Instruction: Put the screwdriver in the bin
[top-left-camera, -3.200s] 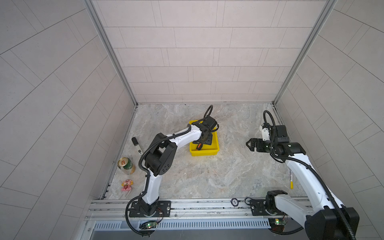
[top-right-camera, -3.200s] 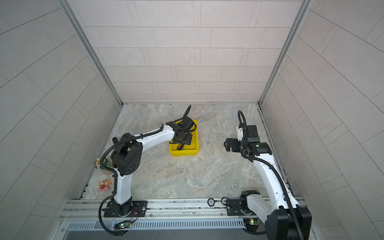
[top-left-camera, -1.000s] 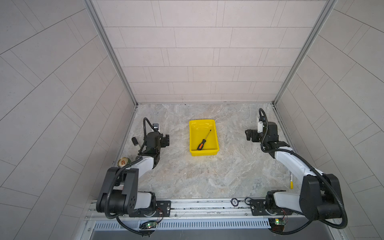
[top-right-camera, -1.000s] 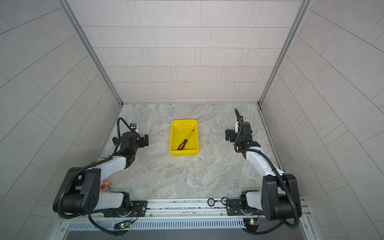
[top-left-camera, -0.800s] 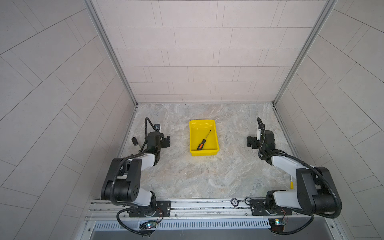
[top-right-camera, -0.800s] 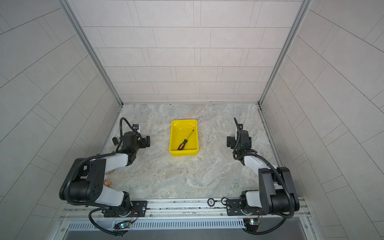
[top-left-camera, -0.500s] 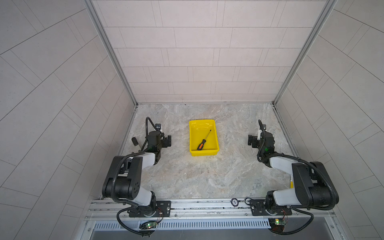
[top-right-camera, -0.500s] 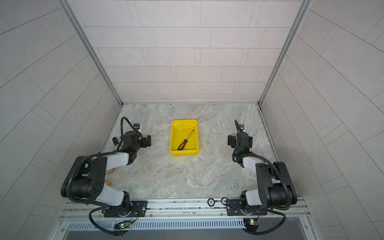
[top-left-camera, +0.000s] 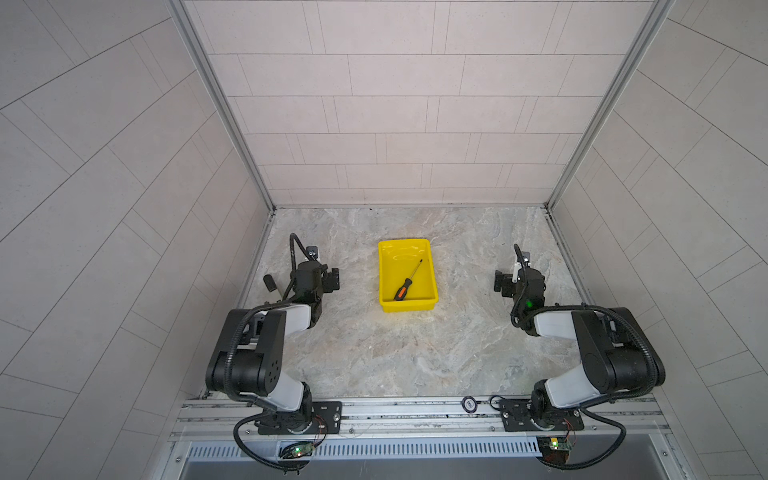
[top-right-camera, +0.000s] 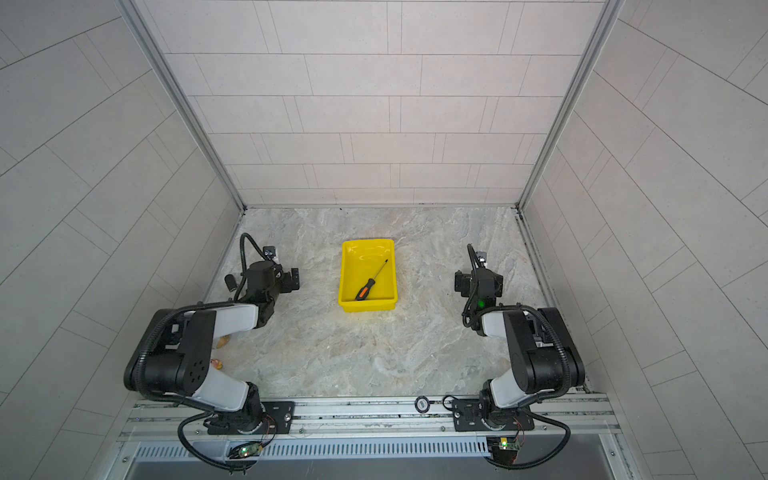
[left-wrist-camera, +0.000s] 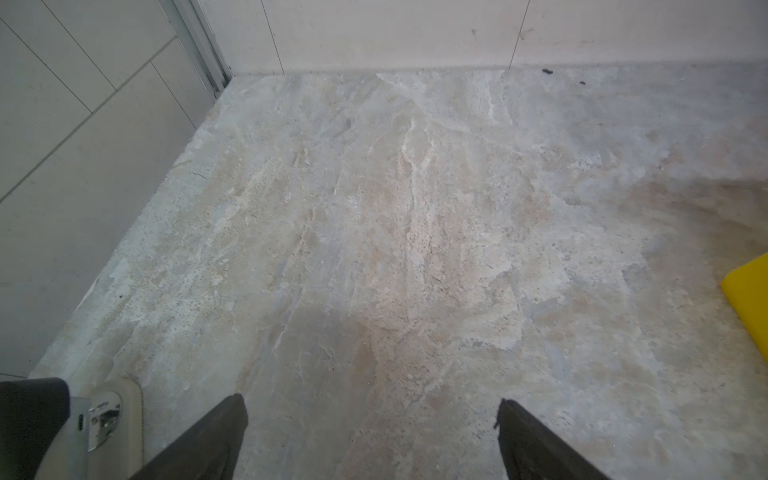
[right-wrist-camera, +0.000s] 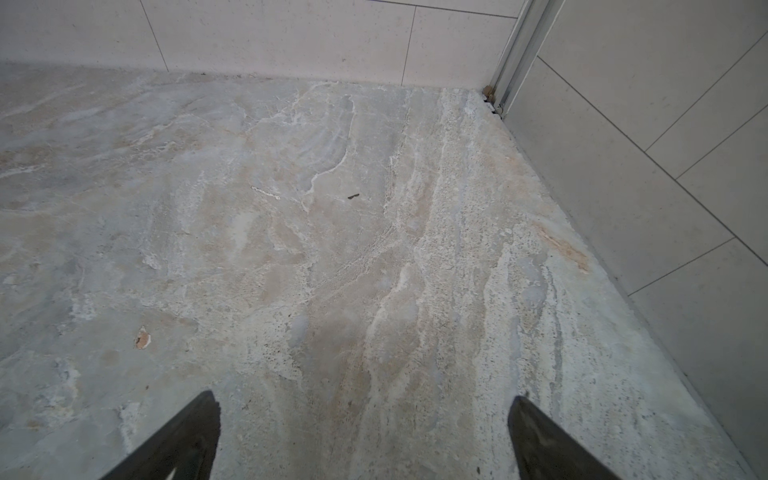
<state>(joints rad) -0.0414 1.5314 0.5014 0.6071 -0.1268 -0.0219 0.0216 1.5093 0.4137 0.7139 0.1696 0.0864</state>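
The screwdriver (top-left-camera: 402, 289) (top-right-camera: 365, 289), with a black and orange handle, lies slantwise inside the yellow bin (top-left-camera: 407, 307) (top-right-camera: 368, 306) at mid-table in both top views. My left gripper (top-left-camera: 322, 277) (top-right-camera: 282, 277) sits low, left of the bin and well apart from it. Seen from the left wrist, that gripper (left-wrist-camera: 372, 409) is open over bare stone, and one corner of the bin (left-wrist-camera: 748, 291) shows at the frame's edge. My right gripper (top-left-camera: 513, 282) (top-right-camera: 471, 282) rests right of the bin. In the right wrist view it (right-wrist-camera: 363, 405) is open with nothing between its fingers.
A black and beige object (top-left-camera: 270, 282) (left-wrist-camera: 104, 415) lies by the left wall beside my left gripper. Small orange and pink items (top-right-camera: 222, 340) peek out under the left arm. Tiled walls close three sides. A metal rail (top-left-camera: 415, 415) with a small ring (top-left-camera: 469, 402) runs along the front.
The left gripper has pulled away from the bin to the left side, leaving the screwdriver inside. Over the last few seconds both arms folded lower and nearer their bases. The screwdriver has not moved.
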